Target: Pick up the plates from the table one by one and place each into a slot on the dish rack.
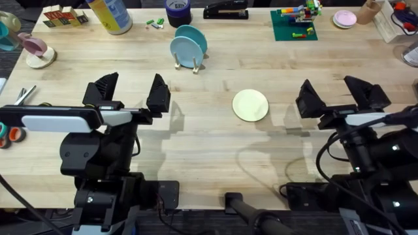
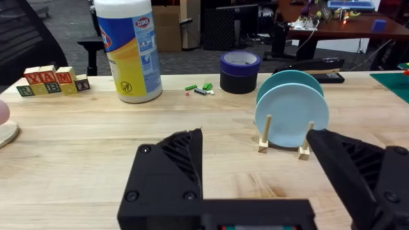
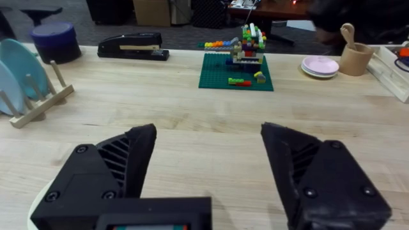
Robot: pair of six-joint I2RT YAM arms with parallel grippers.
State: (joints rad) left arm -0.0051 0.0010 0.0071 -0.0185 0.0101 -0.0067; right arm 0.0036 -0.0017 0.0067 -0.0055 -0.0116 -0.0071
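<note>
1. Two blue plates [image 1: 188, 44] stood in the dish rack [image 1: 187, 64]; the yellow-green plate [image 1: 251, 105] lay flat on the tabletop [image 1: 209, 150].
2. Left gripper [image 1: 128, 95] and right gripper [image 1: 340, 96]: jaws wide open, empty.
3. Next (my judgement): right arm grasps that plate's rim.

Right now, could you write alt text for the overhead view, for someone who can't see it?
Two light blue plates stand upright in a small wooden dish rack on a wooden table, while a pale yellow-green plate lies flat at the middle. The left gripper and right gripper hover nearby, fingers open.
</note>
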